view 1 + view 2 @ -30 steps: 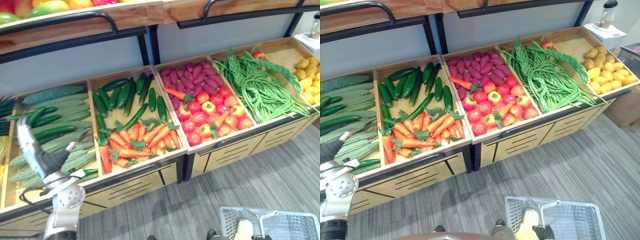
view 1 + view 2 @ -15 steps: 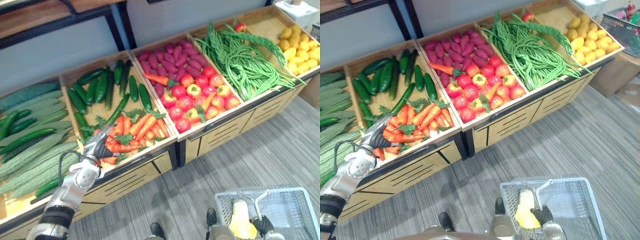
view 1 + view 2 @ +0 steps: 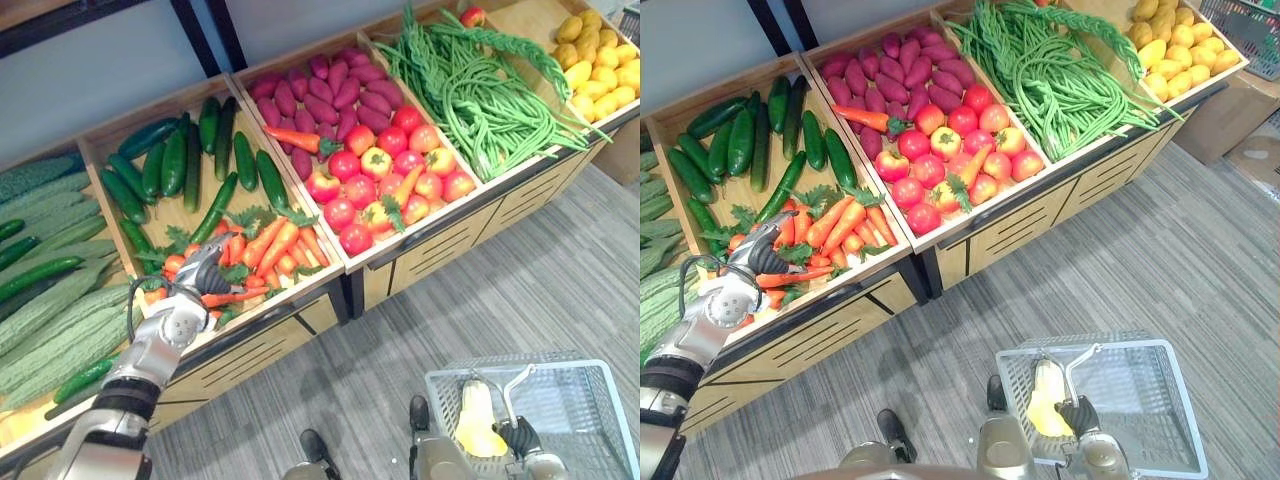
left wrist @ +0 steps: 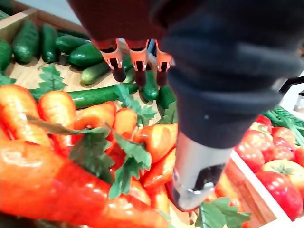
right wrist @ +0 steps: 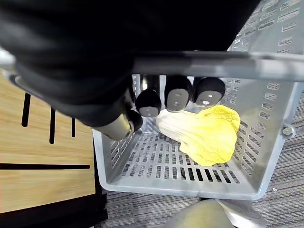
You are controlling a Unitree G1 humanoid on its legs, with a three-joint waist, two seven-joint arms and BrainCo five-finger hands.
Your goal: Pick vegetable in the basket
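- One left hand [image 3: 200, 275] lies on the near left edge of the carrot pile [image 3: 270, 245]. Its fingers [image 4: 137, 61] are stretched out over the carrots, its thumb [image 4: 194, 175] points down between them, and it grips nothing.
- Behind the carrot pile, in the same crate, are about a dozen dark cucumbers [image 3: 175, 160].
- Two stray carrots lie to the right of the pile. One [image 3: 292, 140] is among the purple sweet potatoes [image 3: 320, 95] and one [image 3: 405, 185] is among the tomatoes [image 3: 360, 190].
- One grey plastic basket [image 3: 1160, 400] hangs well apart from the carrot pile, nearer and to the right, above the floor. The right hand [image 3: 1077, 415] has its fingers curled round the handle [image 5: 213, 64].
- One yellow leafy vegetable [image 5: 204, 135] lies inside the basket.
- One second ago the left hand was raised to the left of the carrot pile, over the pale green gourds. Half a second ago it had already reached the pile. The camera has also turned, so the whole scene is shifted.
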